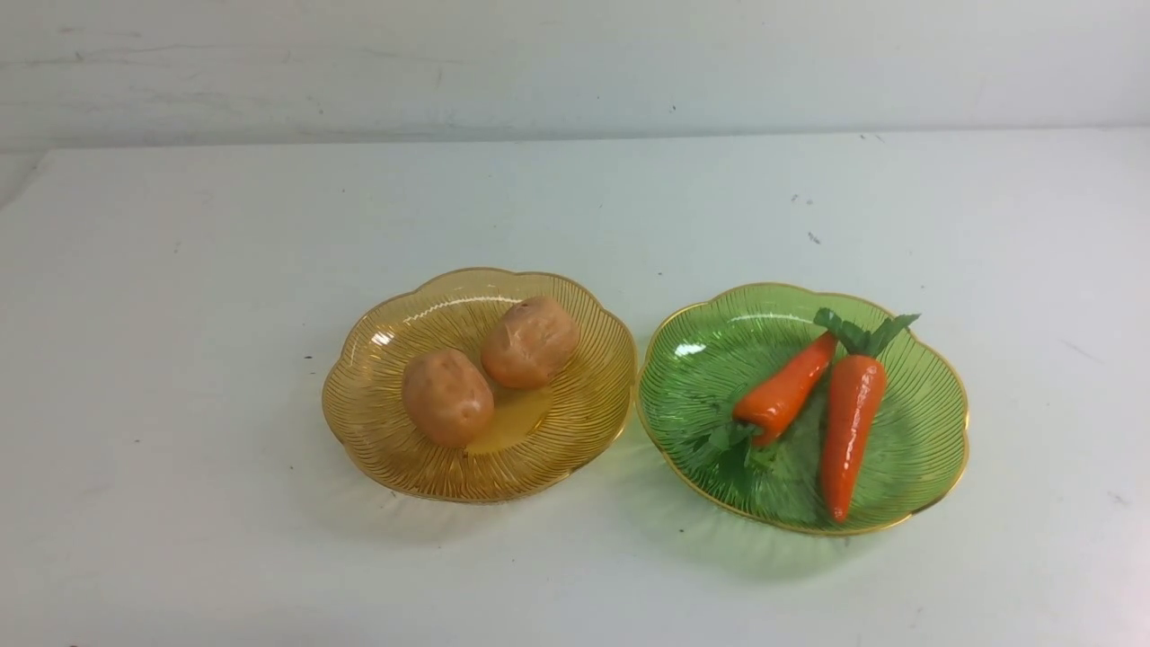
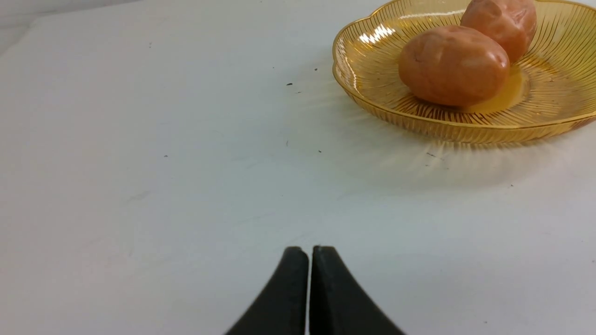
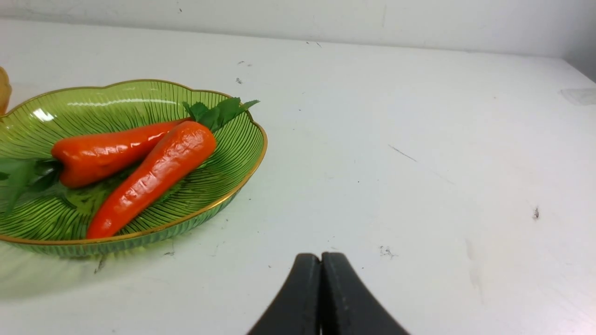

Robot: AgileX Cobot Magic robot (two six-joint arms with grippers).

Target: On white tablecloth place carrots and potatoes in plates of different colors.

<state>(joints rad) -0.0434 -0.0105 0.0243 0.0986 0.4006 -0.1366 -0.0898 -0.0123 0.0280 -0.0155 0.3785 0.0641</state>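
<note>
A: Look glossy and hard, those carrots [image 1: 813,404], so likely slick under the pads. Best taken across the thick orange shoulder, just below the green tops. Probably light, hollow plastic by the sheen.

B: And the potatoes [image 1: 490,368]?

A: Rounder, duller, dimpled. Likely a better bite, but wide; best pinched across the short axis. Lying touching or nearly so, which leaves little room for a finger between.

B: Plates?

A: Thin ribbed plastic, probably light enough to skid on the cloth [image 1: 180,314] if nudged at the rim.

B: Count?

A: 2 potatoes, 2 carrots, 2 plates. Both potatoes in the amber plate [image 1: 359,413], left of centre in the front view. Both carrots in the green plate [image 1: 934,422], right of centre, crossing near the far end, one leafy top pointing toward the camera and one away. Plates side by side, rims just about touching.

B: Grippers?

A: Left gripper [image 2: 309,253] pressed together on nothing, low in its wrist view, amber plate at upper right. Right gripper [image 3: 321,260] likewise together and bare, green plate at left. Neither visible from the front.

B: So sorted already?

A: Seems so, 1 kind per colour.
</note>
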